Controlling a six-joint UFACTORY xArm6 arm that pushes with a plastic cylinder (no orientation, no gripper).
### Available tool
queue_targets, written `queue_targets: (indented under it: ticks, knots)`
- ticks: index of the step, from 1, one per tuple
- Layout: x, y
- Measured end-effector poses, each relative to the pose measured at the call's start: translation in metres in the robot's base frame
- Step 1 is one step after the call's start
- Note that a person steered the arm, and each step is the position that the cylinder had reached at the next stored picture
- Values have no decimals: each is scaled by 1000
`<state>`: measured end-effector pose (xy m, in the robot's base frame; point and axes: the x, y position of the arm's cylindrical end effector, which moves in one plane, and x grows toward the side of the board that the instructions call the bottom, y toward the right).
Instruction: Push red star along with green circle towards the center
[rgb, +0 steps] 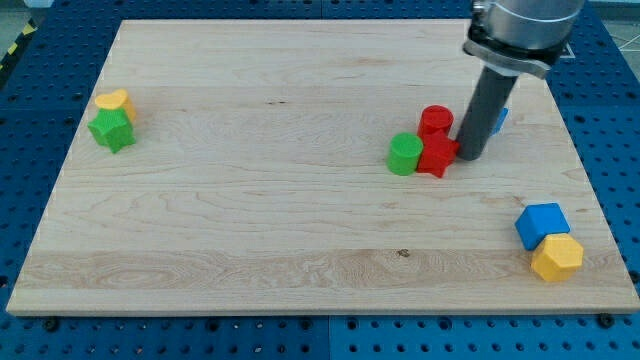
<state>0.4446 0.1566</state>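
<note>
The red star (437, 157) lies right of the board's middle, touching the green circle (405, 154) on its left. A red cylinder (436, 121) stands just above the star. My tip (470, 157) rests on the board right against the star's right side. The dark rod rises from it toward the view's top right.
A blue block (500, 118) is partly hidden behind the rod. A blue cube (541, 225) and yellow hexagon (557, 257) sit at the bottom right. A yellow block (115, 102) and green star (112, 130) sit at the left. The wooden board (250, 220) lies on a blue pegboard table.
</note>
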Motion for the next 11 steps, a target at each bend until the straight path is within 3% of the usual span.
queue_targets:
  ticks: [3,4,6,11]
  knots:
    - [0,-85]
    - [0,-79]
    - [30,-8]
    - [38,-124]
